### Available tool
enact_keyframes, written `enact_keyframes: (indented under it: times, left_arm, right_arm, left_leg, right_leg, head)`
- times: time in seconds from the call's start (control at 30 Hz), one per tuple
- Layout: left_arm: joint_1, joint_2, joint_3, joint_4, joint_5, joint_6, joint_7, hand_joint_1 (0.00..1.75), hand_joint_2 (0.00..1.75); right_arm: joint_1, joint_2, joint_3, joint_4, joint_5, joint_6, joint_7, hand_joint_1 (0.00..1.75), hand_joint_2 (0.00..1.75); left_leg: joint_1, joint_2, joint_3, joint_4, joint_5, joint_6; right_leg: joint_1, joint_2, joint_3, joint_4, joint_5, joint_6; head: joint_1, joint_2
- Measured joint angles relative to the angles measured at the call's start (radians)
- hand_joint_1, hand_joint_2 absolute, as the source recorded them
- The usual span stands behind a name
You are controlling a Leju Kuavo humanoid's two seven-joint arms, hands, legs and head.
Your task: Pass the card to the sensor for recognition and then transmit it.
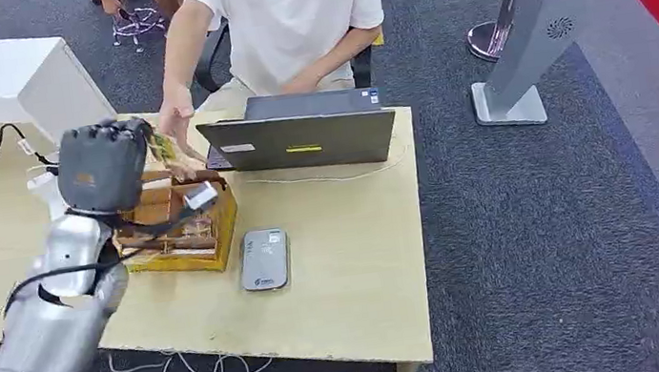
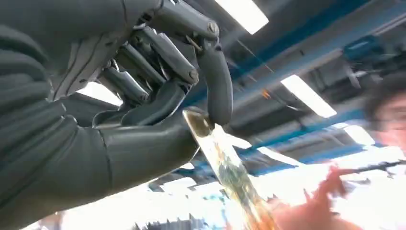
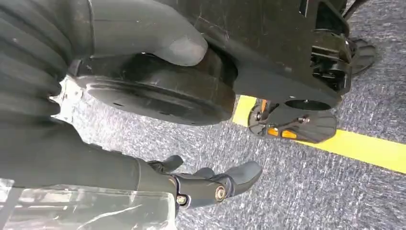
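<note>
Left hand [image 1: 102, 165] raised over counter's [image 1: 356, 269] far-left part, thumb and fingers [image 2: 218, 81] pinching card [image 2: 225, 163] by one end. Card's long axis runs away from palm toward person's hand [image 1: 176, 127], just beyond. Card reader [image 1: 264, 259] lies nearer, mid-counter. Right hand [image 3: 210, 184] hangs low, fingers loosely apart, empty.

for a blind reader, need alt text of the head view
The robot's left hand holds a card out to a seated person's hand across a wooden table, above a wooden box; a grey card reader and laptop lie nearby.
</note>
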Motion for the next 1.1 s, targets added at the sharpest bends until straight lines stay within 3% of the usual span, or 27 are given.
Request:
enact_keyframes:
  times: [0.1, 0.2, 0.47, 0.5, 1.1]
  left_arm:
    - [-0.148, 0.014, 0.000, 0.164, -0.027, 0.008, -0.001, 1.75, 1.75]
    - [-0.222, 0.016, 0.000, 0.261, -0.042, 0.013, 0.001, 1.75, 1.75]
    - [-0.235, 0.030, 0.000, 0.393, -0.048, 0.038, 0.019, 1.75, 1.75]
    - [-0.232, 0.034, 0.000, 0.399, -0.044, 0.038, 0.019, 0.00, 1.75]
    - [-0.187, 0.074, 0.005, 0.433, 0.014, 0.040, 0.002, 0.00, 1.75]
  right_arm:
    - [-0.002, 0.000, 0.008, 0.000, 0.000, 0.000, 0.007, 0.00, 1.75]
    - [-0.005, 0.000, 0.015, 0.000, -0.001, 0.000, 0.019, 0.00, 1.75]
    - [-0.007, 0.000, 0.028, -0.002, -0.005, 0.000, 0.022, 0.00, 1.75]
    - [-0.007, 0.000, 0.029, -0.003, -0.005, 0.000, 0.021, 0.00, 1.75]
    - [-0.007, 0.000, 0.033, -0.003, -0.009, 0.000, 0.024, 0.00, 1.75]
  left_leg:
    - [0.000, 0.001, 0.000, 0.000, 0.001, 0.000]
    - [0.000, 0.001, 0.000, 0.000, 0.001, 0.000]
    - [-0.001, 0.001, -0.001, 0.000, 0.001, 0.000]
    - [-0.001, 0.001, 0.000, 0.000, 0.001, 0.000]
    - [-0.001, 0.001, -0.001, 0.000, 0.001, 0.000]
  right_leg:
    - [0.000, 0.002, 0.000, 0.000, 0.001, 0.000]
    - [0.000, 0.002, 0.000, 0.000, 0.001, 0.000]
    - [0.000, 0.001, 0.000, 0.000, 0.001, 0.000]
    - [0.000, 0.001, 0.000, 0.000, 0.001, 0.000]
    - [0.000, 0.001, 0.000, 0.000, 0.001, 0.000]
  head:
    - [-0.001, 0.000]
    - [-0.001, 0.000]
    - [0.000, 0.000]
    - [-0.001, 0.000]
    - [-0.001, 0.000]
